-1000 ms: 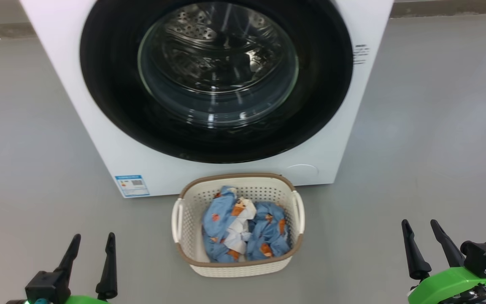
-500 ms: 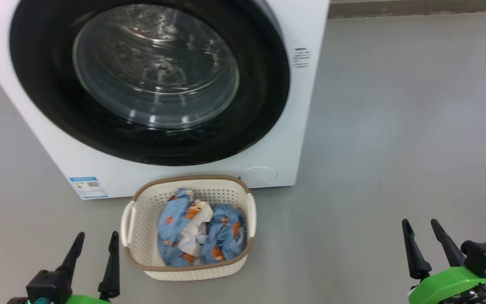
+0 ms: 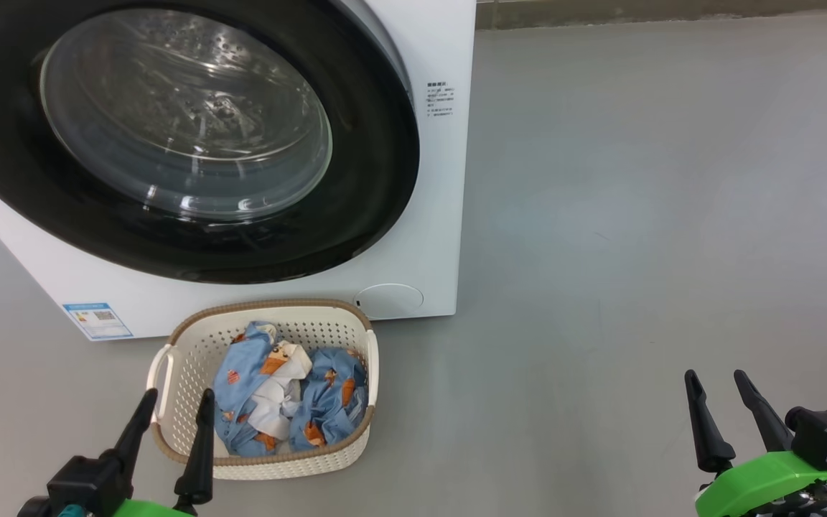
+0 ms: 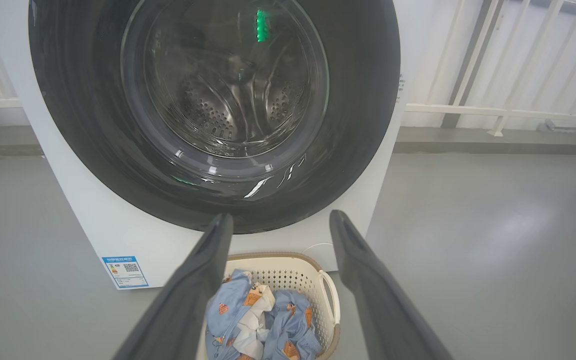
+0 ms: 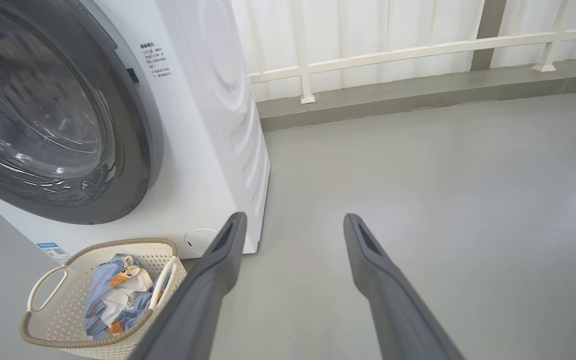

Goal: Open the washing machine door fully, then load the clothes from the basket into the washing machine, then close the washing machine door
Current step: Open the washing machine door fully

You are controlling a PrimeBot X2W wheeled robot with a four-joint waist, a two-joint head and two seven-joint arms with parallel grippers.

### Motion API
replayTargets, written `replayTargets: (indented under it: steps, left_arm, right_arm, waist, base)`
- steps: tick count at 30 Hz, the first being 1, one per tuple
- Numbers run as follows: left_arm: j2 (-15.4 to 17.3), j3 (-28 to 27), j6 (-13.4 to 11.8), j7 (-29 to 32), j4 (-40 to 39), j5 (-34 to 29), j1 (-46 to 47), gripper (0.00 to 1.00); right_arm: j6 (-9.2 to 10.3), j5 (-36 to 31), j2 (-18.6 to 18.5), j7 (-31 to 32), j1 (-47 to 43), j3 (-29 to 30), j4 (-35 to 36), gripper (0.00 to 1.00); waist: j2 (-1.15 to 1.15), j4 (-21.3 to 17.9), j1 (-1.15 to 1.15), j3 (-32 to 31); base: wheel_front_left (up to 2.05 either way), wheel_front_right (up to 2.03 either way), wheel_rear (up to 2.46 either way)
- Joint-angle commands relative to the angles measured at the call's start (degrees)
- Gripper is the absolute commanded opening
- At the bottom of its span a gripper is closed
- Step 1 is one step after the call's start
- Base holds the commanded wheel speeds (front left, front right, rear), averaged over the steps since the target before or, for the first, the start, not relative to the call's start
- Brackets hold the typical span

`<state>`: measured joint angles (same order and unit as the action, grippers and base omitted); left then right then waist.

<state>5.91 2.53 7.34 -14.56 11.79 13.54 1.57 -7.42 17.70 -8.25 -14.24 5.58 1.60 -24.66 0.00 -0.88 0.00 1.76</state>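
Grey, smooth floor (image 3: 636,215) all around, with a white railing (image 5: 368,55) along the back in the right wrist view. Upper left of the head view: big white washing machine (image 3: 431,215), with the glossy black washing machine door (image 3: 363,179) shut flat against its front and the steel drum showing through the glass bowl. Low on the front panel, a blue label (image 3: 97,321) at the left and a round cap (image 3: 388,298) at the right.

On the floor just before the machine, under the door's lower edge, the cream basket (image 3: 191,359); close to the panel, contact impossible to tell. Inside it, below the brown rim, the clothes (image 3: 270,388): a crumpled light blue bundle with orange-brown prints and a white patch.

At lower left of the head view, the left gripper (image 3: 177,395), fingers spread wide and holding nothing. Tips drawn over the basket's near left corner in that view, above it, no contact. In the left wrist view, basket and clothes low between the two fingers, door straight ahead beyond them.

At lower right, the right gripper (image 3: 715,376), likewise wide open and empty. Over bare floor, well apart from the basket, which lies off to its left.
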Motion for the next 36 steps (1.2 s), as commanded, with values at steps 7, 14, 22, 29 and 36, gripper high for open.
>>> replayTargets:
  steps: [7,14,22,29,36]
  left_arm:
    - [0.9,-1.6,0.1,-0.4,-1.4,0.5,2.5,1.00]
    - [-0.3,-1.6,0.1,-0.4,-1.5,1.0,2.1,1.00]
    - [-1.7,-1.8,0.1,-0.4,-1.9,1.4,2.4,1.00]
    - [-2.4,-0.6,0.1,-0.4,-2.3,1.5,4.1,1.00]
    - [-2.8,0.5,0.1,-0.4,-2.3,1.9,6.1,1.00]
  right_arm:
    - [-0.07,0.1,-0.7,-0.8,2.4,-1.7,1.3,1.00]
    - [-0.07,1.8,-0.5,-0.8,4.0,-2.5,1.4,0.00]
    - [-0.07,11.0,0.6,-0.8,9.4,-3.4,1.8,0.00]
    - [-0.07,25.0,-0.1,-0.8,17.0,-5.0,2.7,0.00]
    - [-0.07,42.6,-3.3,-0.7,23.7,-8.6,3.3,0.00]
  waist:
    - [0.00,0.1,0.00,0.1]
    - [0.00,0.8,0.00,0.7]
    - [0.00,2.4,0.00,2.4]
    - [0.00,4.7,0.00,5.4]
    - [0.00,7.2,0.00,8.5]
  base:
    - [0.01,0.01,-0.02]
    - [0.00,0.00,0.00]
    - [0.00,0.00,0.00]
    - [0.00,0.00,0.00]
    - [0.00,0.00,0.00]
